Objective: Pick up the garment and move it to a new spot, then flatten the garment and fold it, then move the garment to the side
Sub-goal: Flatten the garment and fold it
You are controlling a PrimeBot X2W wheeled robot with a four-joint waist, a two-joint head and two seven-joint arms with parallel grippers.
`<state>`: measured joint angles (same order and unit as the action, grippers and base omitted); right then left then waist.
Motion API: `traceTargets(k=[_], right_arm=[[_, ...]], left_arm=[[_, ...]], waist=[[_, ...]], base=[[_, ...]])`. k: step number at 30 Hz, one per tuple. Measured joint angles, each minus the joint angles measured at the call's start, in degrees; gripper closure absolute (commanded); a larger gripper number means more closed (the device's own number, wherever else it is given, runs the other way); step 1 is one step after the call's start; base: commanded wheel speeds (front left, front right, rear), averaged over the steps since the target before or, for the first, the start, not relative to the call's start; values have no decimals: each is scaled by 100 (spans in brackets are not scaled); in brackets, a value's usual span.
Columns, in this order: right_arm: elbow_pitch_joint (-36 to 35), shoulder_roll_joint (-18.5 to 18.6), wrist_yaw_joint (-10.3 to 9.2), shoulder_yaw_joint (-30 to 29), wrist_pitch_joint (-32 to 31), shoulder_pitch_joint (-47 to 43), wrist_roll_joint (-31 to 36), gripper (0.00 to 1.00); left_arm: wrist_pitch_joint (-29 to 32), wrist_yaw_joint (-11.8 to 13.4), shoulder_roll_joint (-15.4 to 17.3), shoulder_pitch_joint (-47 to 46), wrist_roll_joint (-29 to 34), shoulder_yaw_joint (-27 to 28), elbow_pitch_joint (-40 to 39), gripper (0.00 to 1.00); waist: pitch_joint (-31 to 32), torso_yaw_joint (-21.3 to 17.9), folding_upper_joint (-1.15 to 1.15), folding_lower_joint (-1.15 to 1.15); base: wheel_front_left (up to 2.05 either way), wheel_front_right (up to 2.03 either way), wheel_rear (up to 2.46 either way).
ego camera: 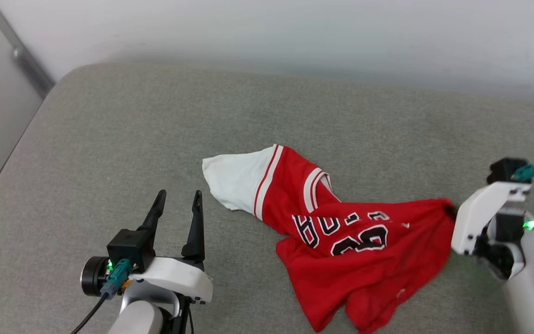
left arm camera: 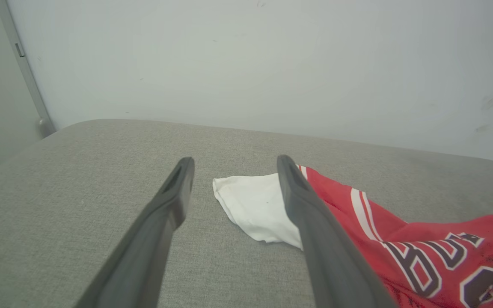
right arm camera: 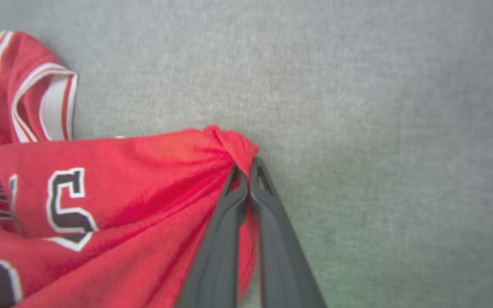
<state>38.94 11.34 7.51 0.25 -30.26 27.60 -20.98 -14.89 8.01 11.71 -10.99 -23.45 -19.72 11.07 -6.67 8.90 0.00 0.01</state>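
Left gripper [ego camera: 179, 195], nearest, hovers beside the garment [ego camera: 341, 236] with fingers spread wide and nothing between them; right gripper [right arm camera: 246, 171] is pinched tight on a bunched red edge of it. The garment lies crumpled on the grey cushion [ego camera: 155, 116]: the pick-up appears barely begun, while moving, flattening, folding and setting aside remain.

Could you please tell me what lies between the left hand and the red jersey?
Only bare grey fabric cushion; the head view shows it between the left hand and the white sleeve of the red basketball jersey.
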Motion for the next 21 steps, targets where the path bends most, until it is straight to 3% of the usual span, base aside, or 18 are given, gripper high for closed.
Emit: traceTargets(k=[4, 9, 16, 21], right_arm=[[-386, 73, -1, 3, 434, 218, 47, 100], [-1323, -127, -1, 448, 739, 185, 142, 100], [-2850, -416, -1, 2259, 335, -867, -289, 100], [-2997, -433, -1, 3273, -131, -1893, -787, 100]], left_arm=[[-1, 8, 18, 39, 1, -3, -8, 0], [9, 57, 42, 191, -9, -4, -36, 0], [104, 82, 88, 291, -43, -37, -120, 0], [162, 110, 89, 341, -49, -82, -157, 0]], waist=[[134, -99, 0, 0], [293, -260, 0, 0], [461, -438, 0, 0], [500, -448, 0, -1]], base=[[0, 0, 0], [0, 0, 0], [0, 0, 0], [0, 0, 0]])
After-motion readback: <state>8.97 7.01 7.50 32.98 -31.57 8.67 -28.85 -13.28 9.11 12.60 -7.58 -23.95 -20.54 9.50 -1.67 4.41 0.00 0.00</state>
